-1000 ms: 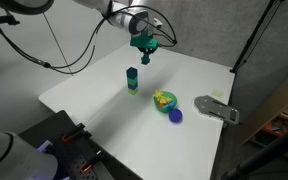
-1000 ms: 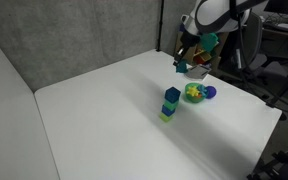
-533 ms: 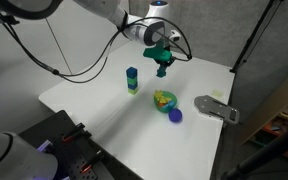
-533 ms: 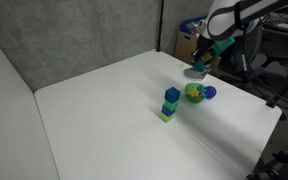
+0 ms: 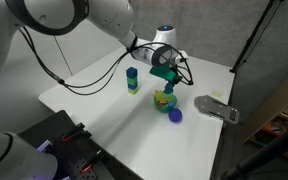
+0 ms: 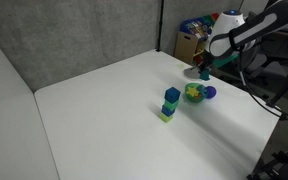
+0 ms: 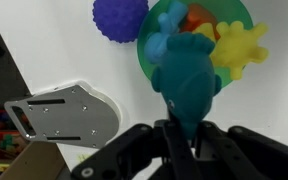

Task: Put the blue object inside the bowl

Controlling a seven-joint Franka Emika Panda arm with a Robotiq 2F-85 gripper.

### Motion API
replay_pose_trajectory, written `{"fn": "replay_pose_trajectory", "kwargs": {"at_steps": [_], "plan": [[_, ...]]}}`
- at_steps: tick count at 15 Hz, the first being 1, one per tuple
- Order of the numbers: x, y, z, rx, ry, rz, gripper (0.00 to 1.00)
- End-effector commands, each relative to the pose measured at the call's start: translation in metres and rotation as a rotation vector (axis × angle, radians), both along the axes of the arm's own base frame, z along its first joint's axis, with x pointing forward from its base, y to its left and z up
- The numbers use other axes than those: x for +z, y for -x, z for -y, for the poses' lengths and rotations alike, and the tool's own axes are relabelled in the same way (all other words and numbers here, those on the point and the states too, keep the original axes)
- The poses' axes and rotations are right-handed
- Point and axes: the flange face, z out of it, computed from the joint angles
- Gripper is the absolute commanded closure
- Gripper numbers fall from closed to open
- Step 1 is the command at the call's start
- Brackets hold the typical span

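Since the frames of a second ago, the arm has swung across the white surface (image 5: pixel 89 95) and lowered, so that the pincer (image 5: pixel 166 80) now hangs directly over the yellow-green bowl (image 5: pixel 164 100) instead of well away from it, out by the surface's far edge. The pincer is clamped on the blue object (image 7: pixel 187 80). In the wrist view its dark fingers (image 7: pixel 144 142) press in on both sides of the teal piece's lower end. In that view the piece only appears to overlap the bowl's rim (image 7: pixel 152 55). An exterior view shows the blue object (image 5: pixel 163 73) still raised above the bowl, not yet inside it.

The bowl already holds small toys (a yellow knobbly one (image 7: pixel 236 45) and something orange (image 7: pixel 196 15) are the clearest). A dark blue spiky ball (image 7: pixel 120 18) rests just beside the bowl, on the surface, seen in both exterior views (image 5: pixel 176 115) (image 6: pixel 210 93). Off to one side of the bowl and ball lies the flat grey metal piece (image 5: pixel 216 108), apart from both. A stack of blocks (image 6: pixel 171 102) with a blue cube on top stands near the bowl on its other side, untouched. In an exterior view the pincer (image 6: pixel 203 70) hovers just above the bowl (image 6: pixel 193 94).
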Motion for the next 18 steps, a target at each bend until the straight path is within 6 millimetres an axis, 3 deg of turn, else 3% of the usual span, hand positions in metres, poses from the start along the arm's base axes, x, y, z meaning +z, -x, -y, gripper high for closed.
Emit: {"fn": "replay_pose_trajectory", "kwargs": {"at_steps": [1,5,13,14,16,18], "plan": [[-0.021,0.002,0.007,-0.064,0.02,0.014,0.96],[-0.036,0.004,0.009,-0.095,0.015,0.001,0.95],[-0.044,0.005,-0.006,-0.117,0.01,0.0,0.96],[-0.044,0.005,-0.007,-0.12,0.009,-0.002,0.64],[-0.043,0.005,-0.008,-0.122,0.009,0.001,0.57],[-0.039,0.004,-0.006,-0.126,0.009,0.008,0.4]]}}
